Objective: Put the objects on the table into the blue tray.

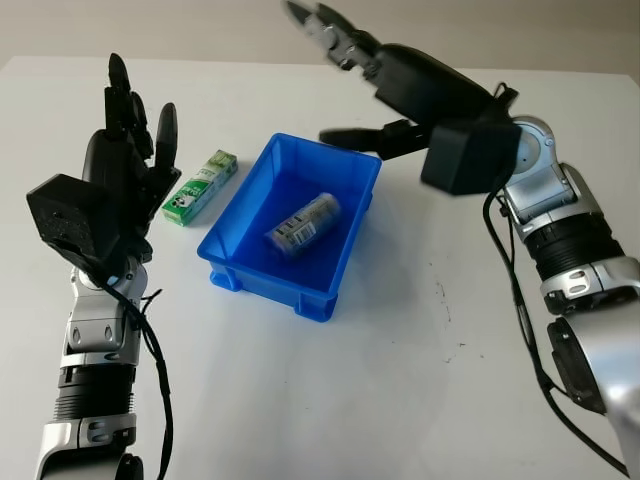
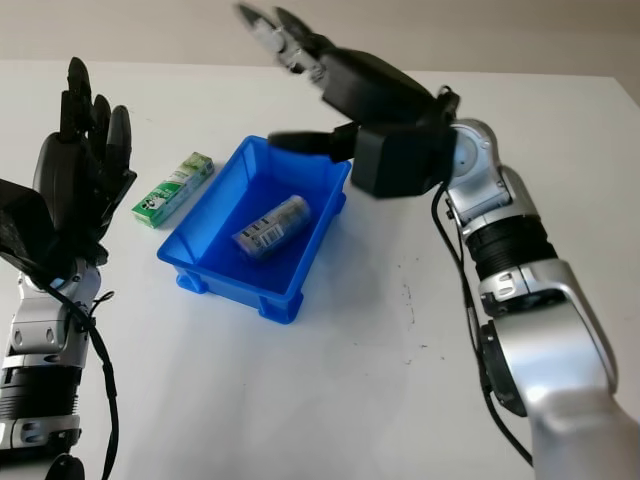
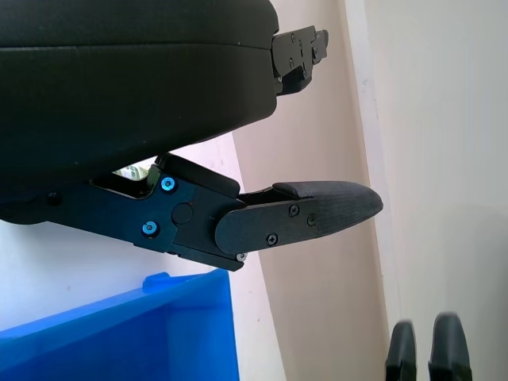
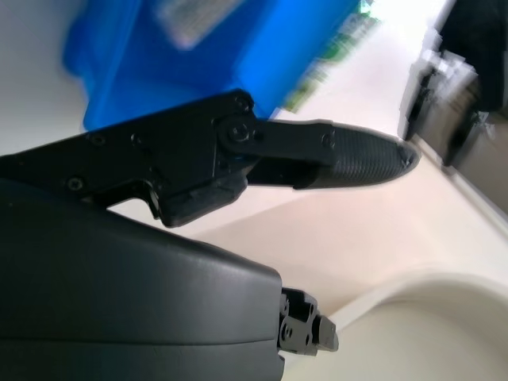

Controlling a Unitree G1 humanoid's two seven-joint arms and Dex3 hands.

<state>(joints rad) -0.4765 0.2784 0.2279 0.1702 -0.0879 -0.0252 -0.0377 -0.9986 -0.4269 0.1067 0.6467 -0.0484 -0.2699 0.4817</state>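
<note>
With the can (image 1: 303,224) lying in the blue tray (image 1: 245,266), my right hand (image 1: 345,80) hangs released above its far rim, and I judge my empty left hand (image 1: 125,160) must next grasp the green box (image 1: 199,187) just beside it.

I can't read any text here. The green and white carton (image 1: 199,187) at nine o'clock of my blue tray (image 1: 341,276) carries print too small to make out, and so does the label on the cylinder (image 1: 303,223) inside the tray.

Bright, even overhead light; white table (image 1: 330,400) is near blown out, shadows soft and short under the blue tray (image 1: 235,275). Head views are sharp except for the blurred right hand. Right wrist view has the tray (image 4: 262,48) blurred and the background glaring; hand shell is in focus.
</note>
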